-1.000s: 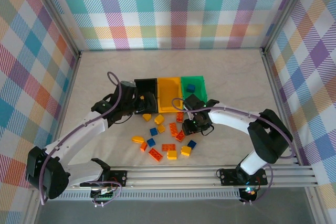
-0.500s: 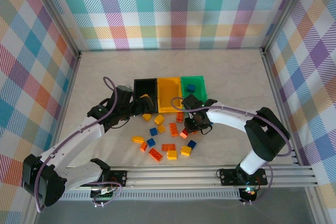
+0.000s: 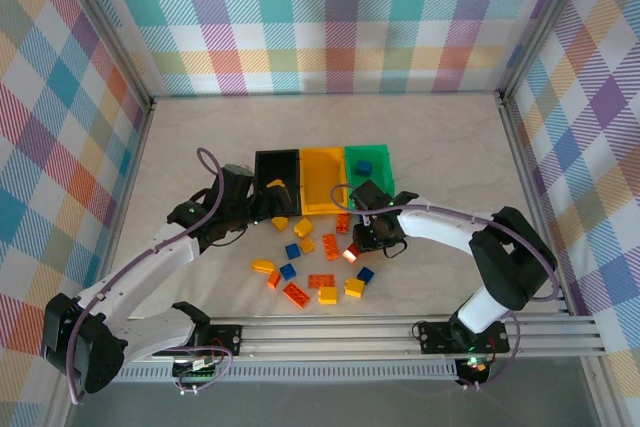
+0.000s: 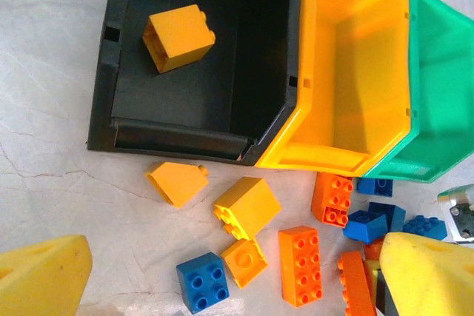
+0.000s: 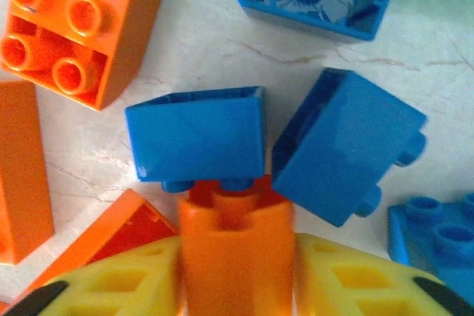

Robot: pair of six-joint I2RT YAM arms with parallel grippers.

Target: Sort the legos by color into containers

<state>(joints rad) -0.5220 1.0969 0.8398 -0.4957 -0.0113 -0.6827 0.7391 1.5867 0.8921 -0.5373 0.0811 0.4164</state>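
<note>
Three joined bins stand in a row: black (image 3: 262, 169), yellow-orange (image 3: 322, 179), green (image 3: 378, 159). One yellow brick (image 4: 178, 37) lies in the black bin and a blue brick (image 3: 364, 166) in the green bin. My left gripper (image 4: 237, 260) hangs open just in front of the black bin, over loose yellow, blue and orange bricks. In the top view the left gripper (image 3: 268, 209) sits at the black bin's near left. My right gripper (image 5: 237, 275) is shut on an orange brick (image 5: 235, 231), low among blue bricks (image 5: 196, 135). From above, the right gripper (image 3: 353, 250) is below the green bin.
Several loose bricks (image 3: 322, 281) are scattered on the table between the bins and the front rail. An orange brick (image 4: 300, 264) and a blue one (image 4: 201, 281) lie under my left gripper. More blue bricks (image 5: 344, 153) crowd my right gripper.
My left gripper has pulled back slightly from the black bin, leaving a yellow brick inside it. The right gripper has shifted slightly right among the bricks, holding the orange brick.
</note>
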